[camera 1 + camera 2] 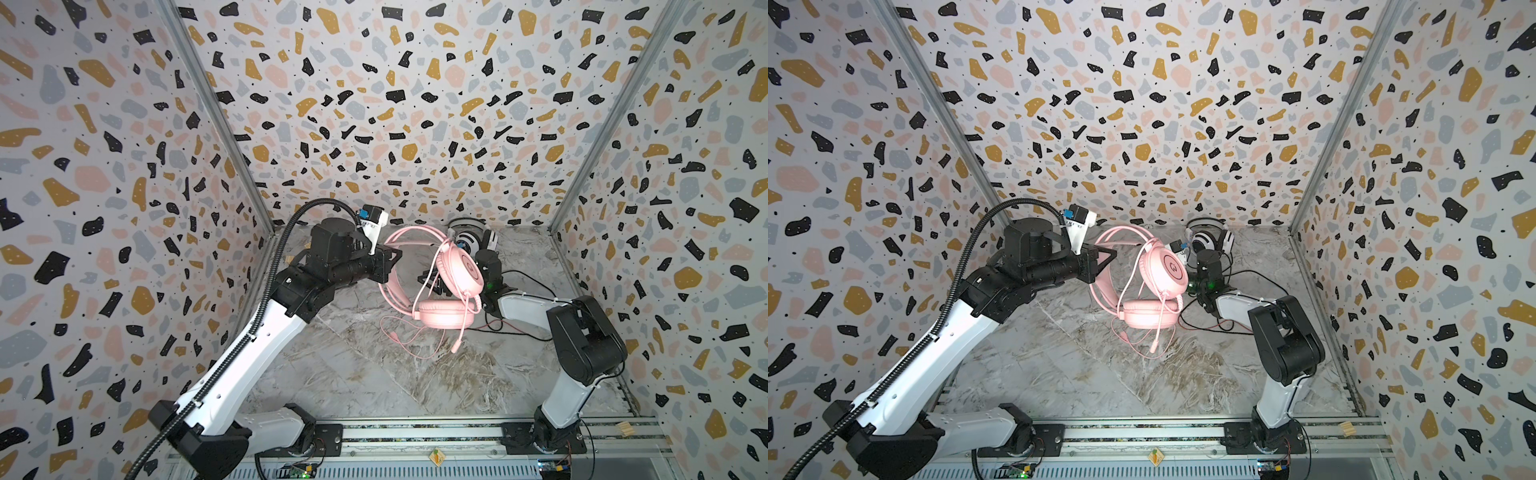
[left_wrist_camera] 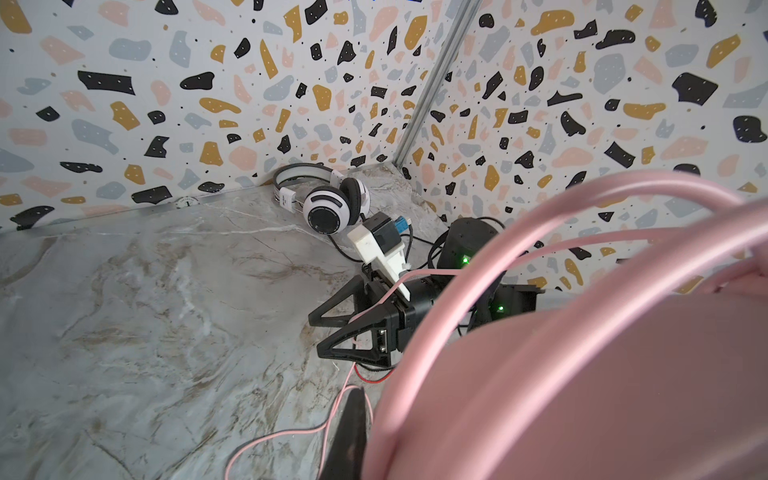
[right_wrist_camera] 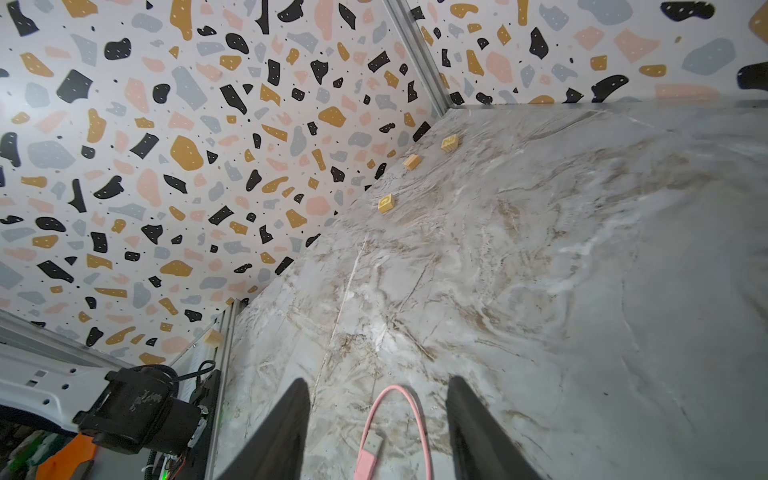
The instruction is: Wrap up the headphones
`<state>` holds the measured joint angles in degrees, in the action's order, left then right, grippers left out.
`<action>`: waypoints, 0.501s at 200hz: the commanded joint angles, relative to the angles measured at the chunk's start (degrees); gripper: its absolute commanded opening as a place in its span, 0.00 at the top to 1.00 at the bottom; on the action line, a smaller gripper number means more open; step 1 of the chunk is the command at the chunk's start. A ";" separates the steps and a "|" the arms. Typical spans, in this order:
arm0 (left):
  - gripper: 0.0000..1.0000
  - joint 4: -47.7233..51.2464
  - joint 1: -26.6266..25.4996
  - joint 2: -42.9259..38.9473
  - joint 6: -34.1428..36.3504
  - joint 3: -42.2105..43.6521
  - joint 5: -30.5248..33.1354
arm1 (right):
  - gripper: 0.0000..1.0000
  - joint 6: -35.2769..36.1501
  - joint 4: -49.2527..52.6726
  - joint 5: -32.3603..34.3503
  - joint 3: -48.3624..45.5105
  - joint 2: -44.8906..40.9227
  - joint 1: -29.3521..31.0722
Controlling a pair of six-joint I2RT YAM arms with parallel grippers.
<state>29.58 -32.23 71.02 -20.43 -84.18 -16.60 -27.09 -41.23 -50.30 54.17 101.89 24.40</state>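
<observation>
Partway, I judge: the left gripper [image 1: 391, 258] clamps the pink headset [image 1: 465, 272] aloft near twelve o'clock, its cable end [image 3: 368, 455] loose between the right gripper's [image 3: 379, 382] parted jaws, the white-and-black headset [image 1: 467, 237] at one o'clock unwrapped.

Bright even light, soft shadows. Both top views bend toward 9 and 3 o'clock edges. Left wrist: close pink headphones [image 2: 582, 395] out of focus. Right wrist: far surface [image 3: 623, 249] smeared.

Lab test booth: terrazzo-print walls [image 1: 374, 104], marble-look tabletop [image 1: 365, 374], aluminium rail [image 1: 419, 434].
</observation>
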 commanded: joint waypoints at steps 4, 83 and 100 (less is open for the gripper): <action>1.00 -8.21 0.63 -2.22 -6.04 -4.10 -0.57 | 0.46 -4.90 -10.63 -2.16 -3.03 0.51 0.56; 1.00 -17.15 4.77 -2.45 -15.65 -2.57 3.06 | 0.66 -9.06 -22.05 -2.04 -10.40 2.60 3.02; 1.00 -19.26 6.02 -2.24 -17.50 -2.22 4.07 | 0.76 -10.57 -24.83 -2.51 -12.08 2.47 3.13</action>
<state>20.71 -27.94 70.76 -31.42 -85.03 -14.24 -34.74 -59.44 -51.81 44.05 105.49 27.49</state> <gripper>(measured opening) 0.086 0.294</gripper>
